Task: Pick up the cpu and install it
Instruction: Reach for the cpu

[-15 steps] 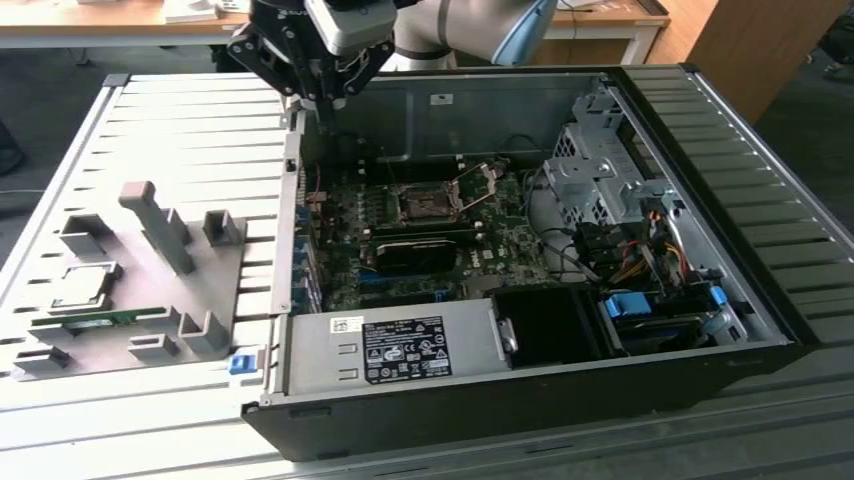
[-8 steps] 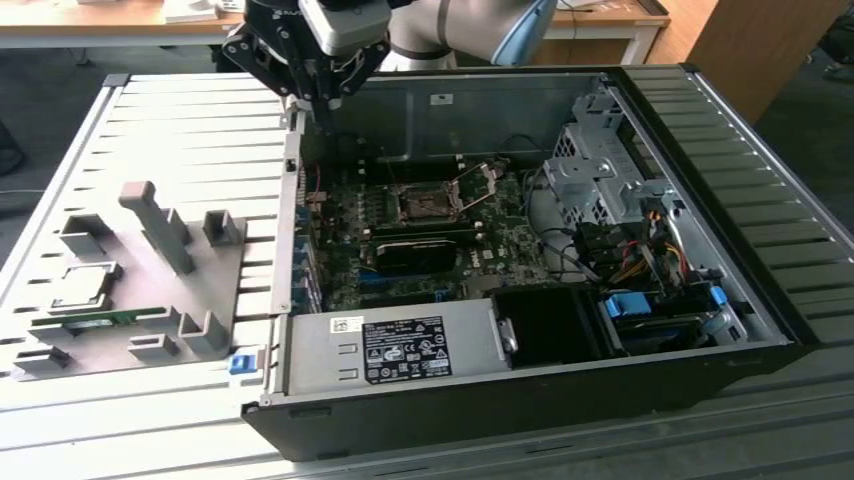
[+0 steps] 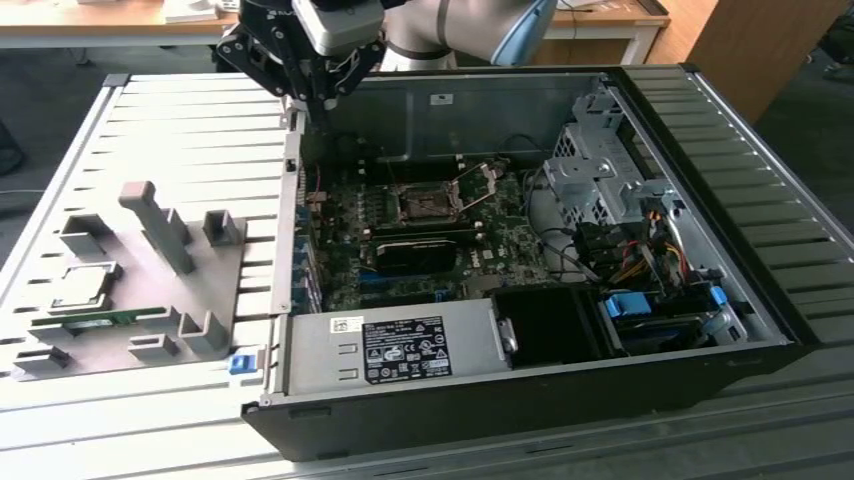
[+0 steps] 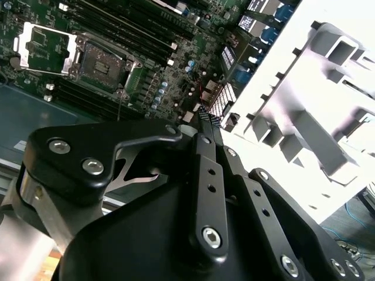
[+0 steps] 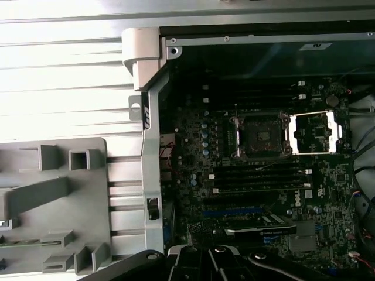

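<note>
Claw (image 3: 324, 99) hangs closed and empty over the far corner of the computer case (image 3: 467, 100); we judge the pick needs it opened and squared over the cpu (image 3: 83, 285), which lies flat on the fixture plate (image 3: 147, 295) at the exterior view's left.

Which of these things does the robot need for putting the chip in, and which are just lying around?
For the job:
the cpu, lying outside the computer case
the gripper
the open socket on the board

Just lying about:
the green circuit strip
the grey fixture blocks
the power supply
</note>
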